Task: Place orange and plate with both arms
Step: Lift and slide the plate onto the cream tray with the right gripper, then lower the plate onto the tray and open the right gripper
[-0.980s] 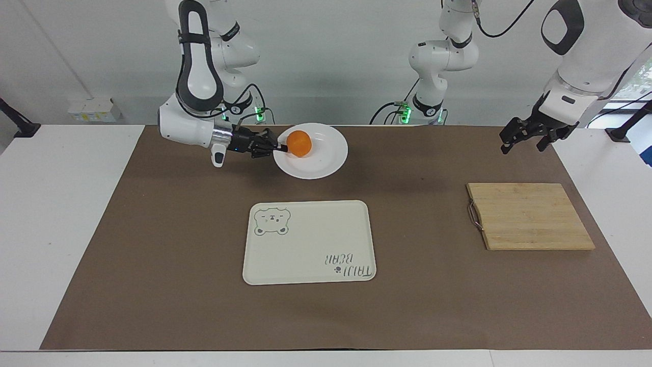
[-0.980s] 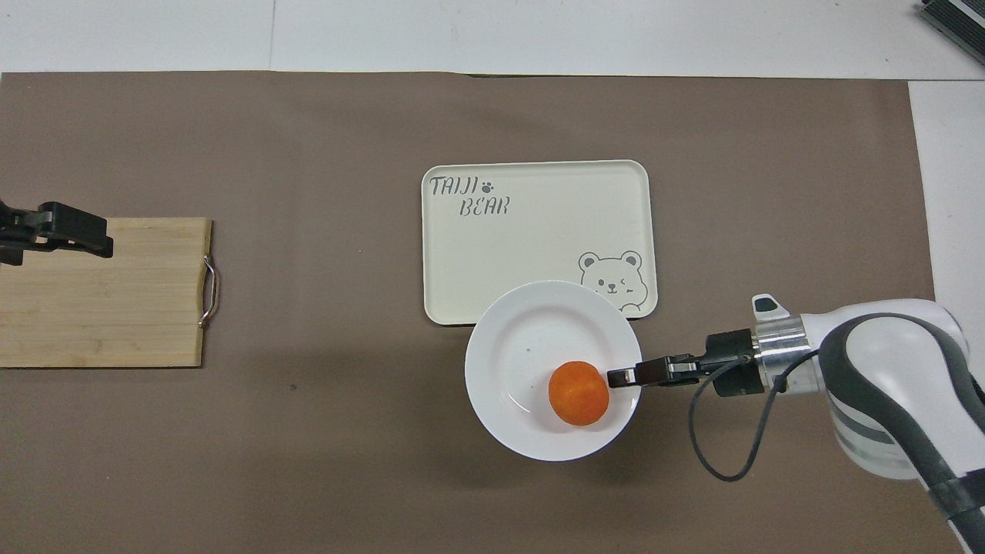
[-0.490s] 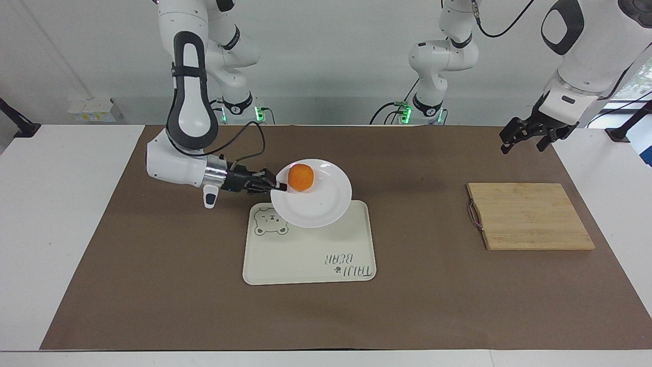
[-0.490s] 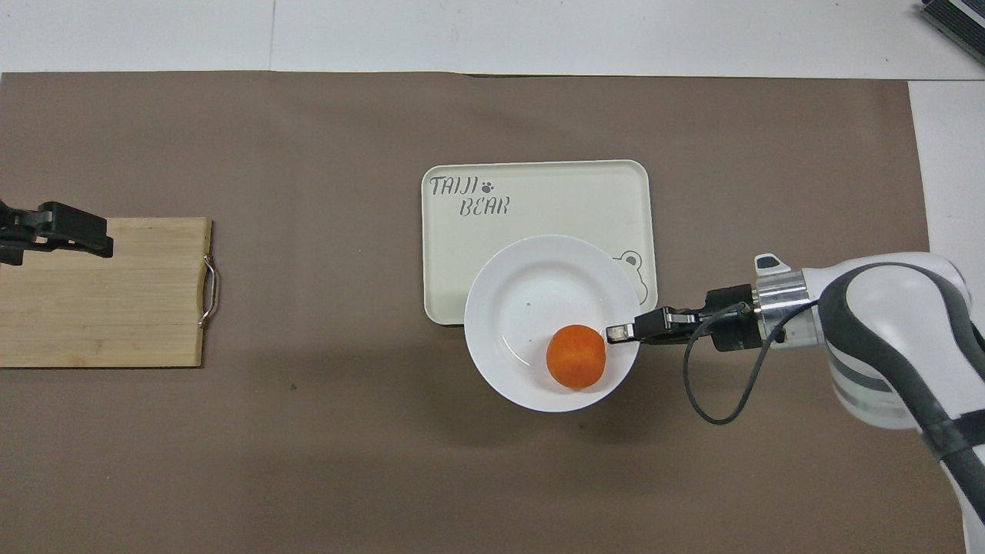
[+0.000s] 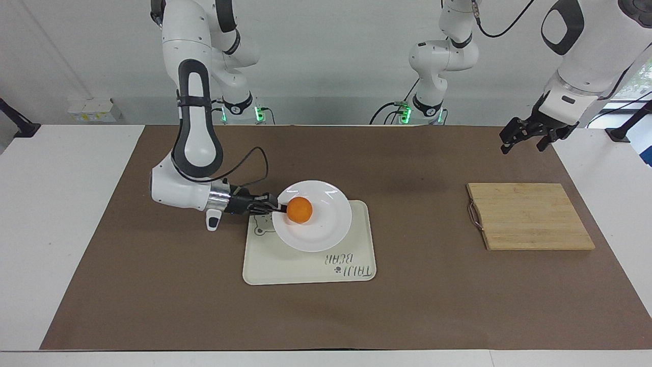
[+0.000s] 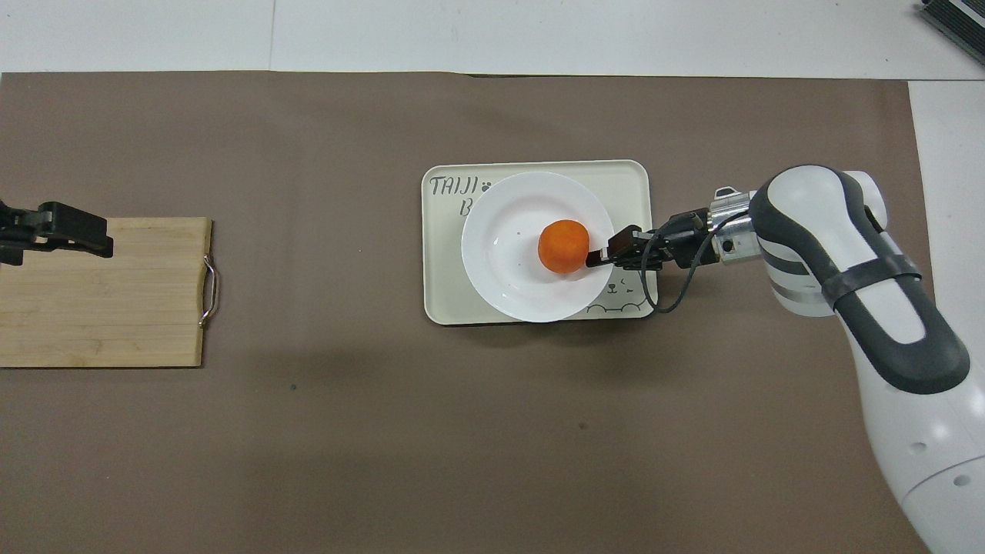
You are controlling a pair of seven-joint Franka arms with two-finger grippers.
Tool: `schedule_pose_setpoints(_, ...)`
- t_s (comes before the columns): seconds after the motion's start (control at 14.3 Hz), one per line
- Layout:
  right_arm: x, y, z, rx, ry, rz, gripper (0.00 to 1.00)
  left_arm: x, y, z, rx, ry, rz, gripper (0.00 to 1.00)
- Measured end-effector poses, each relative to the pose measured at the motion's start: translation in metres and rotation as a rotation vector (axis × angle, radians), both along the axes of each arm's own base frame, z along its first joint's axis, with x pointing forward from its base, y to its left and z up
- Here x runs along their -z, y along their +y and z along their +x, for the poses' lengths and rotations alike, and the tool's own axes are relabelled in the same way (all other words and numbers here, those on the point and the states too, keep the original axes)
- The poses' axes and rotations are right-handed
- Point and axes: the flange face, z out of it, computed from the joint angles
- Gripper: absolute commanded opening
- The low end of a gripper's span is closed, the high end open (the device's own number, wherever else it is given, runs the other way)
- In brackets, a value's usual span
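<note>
The tabletop [image 5: 433,285] is covered by a brown mat, with the cream tray [image 5: 285,270] in the middle and a wooden cutting board [image 5: 535,216] toward the left arm's end. The plate [image 5: 326,229] is held over the tray by its rim, the right gripper [image 5: 275,206] jaws clamped on it, and the orange [image 5: 299,210] is sitting in it. The left gripper [image 5: 527,135] is parked over the mat, jaws apart. Probably best if the plate is kept level and lowered slowly, so the orange isn't rolled off.

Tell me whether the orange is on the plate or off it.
On it. The orange sits inside the plate, which the shut right gripper grips by the rim over the tray.
</note>
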Motion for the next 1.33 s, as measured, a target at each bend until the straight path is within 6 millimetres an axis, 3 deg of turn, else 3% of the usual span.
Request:
schedule_pose_setpoints(0.42, 0.022, 0.011, 0.008, 0.009, -0.005, -0.006, 0.0, 0.0, 0.0, 0.0, 0.0, 0.0, 0.0, 1.0)
schedule_pose_setpoints(1.05, 0.035, 0.01, 0.005, -0.001, -0.018, -0.011, 0.0, 0.0, 0.0, 0.0, 0.0, 0.0, 0.0, 1.0)
schedule_pose_setpoints(1.12, 0.037, 0.01, 0.003, -0.001, -0.014, -0.012, 0.09, 0.0, 0.0, 0.0, 0.0, 0.0, 0.0, 1.0)
schedule_pose_setpoints(1.19, 0.039, 0.01, 0.002, -0.001, -0.009, -0.012, 0.31, 0.0, 0.0, 0.0, 0.0, 0.0, 0.0, 1.0)
schedule_pose_setpoints(1.26, 0.04, 0.01, 0.001, -0.001, -0.007, -0.012, 0.74, 0.0, 0.0, 0.0, 0.0, 0.0, 0.0, 1.0)
schedule_pose_setpoints(1.33, 0.04, 0.01, 0.001, -0.001, -0.006, -0.013, 1.0, 0.0, 0.0, 0.0, 0.0, 0.0, 0.0, 1.0)
